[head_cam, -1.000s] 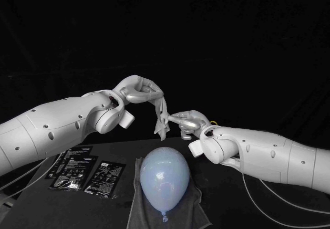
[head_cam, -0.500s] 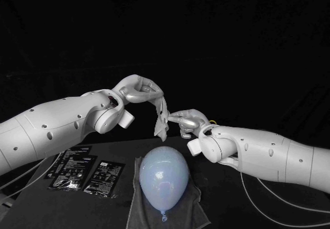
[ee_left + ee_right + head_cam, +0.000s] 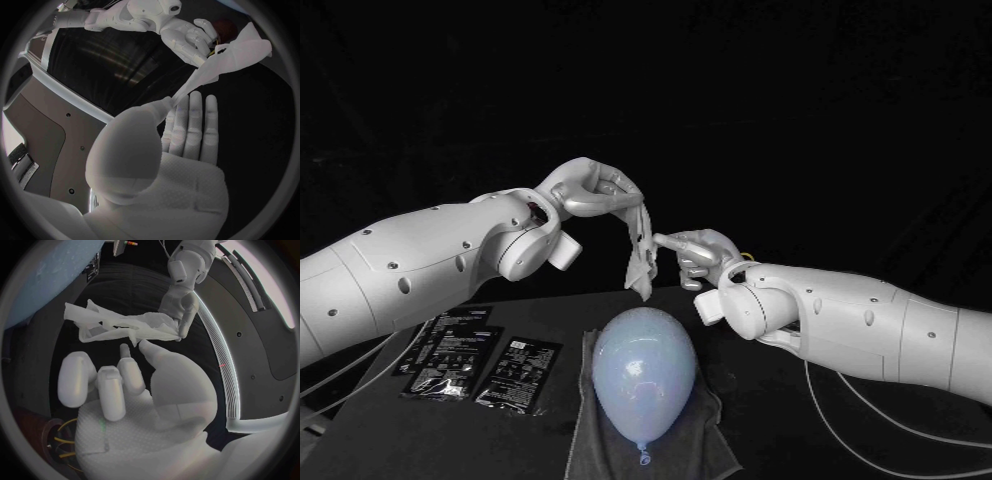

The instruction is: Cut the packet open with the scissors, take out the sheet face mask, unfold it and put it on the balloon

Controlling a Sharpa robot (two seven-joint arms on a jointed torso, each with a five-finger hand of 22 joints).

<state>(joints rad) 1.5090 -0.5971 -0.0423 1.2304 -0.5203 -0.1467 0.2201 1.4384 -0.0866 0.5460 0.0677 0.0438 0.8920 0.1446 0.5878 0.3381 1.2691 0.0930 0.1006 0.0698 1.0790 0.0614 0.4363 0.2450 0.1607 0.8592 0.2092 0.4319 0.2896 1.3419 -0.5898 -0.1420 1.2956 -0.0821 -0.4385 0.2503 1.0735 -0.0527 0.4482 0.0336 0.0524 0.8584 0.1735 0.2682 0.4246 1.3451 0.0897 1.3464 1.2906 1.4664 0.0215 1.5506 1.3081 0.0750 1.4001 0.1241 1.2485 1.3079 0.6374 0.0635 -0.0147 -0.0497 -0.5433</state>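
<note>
My left hand (image 3: 596, 190) is raised over the table and pinches the top of the white sheet face mask (image 3: 643, 250), which hangs down crumpled and partly folded. In the left wrist view the mask (image 3: 231, 52) trails away from that hand's thumb and fingers (image 3: 187, 120). My right hand (image 3: 697, 255) is beside the hanging mask, thumb and one finger reaching to its edge. The right wrist view has their fingertips (image 3: 142, 344) just under the mask (image 3: 119, 325); whether they grip it is unclear. The pale blue balloon (image 3: 643, 368) lies below on a grey cloth (image 3: 704, 440).
Three black packets (image 3: 473, 360) lie side by side on the table's left part, next to the balloon. Cables trail off the table on both sides under the arms.
My right hand's thumb and finger have drawn back a little from the mask's edge. The mask's lower end has swung slightly. The left hand stays where it was.
</note>
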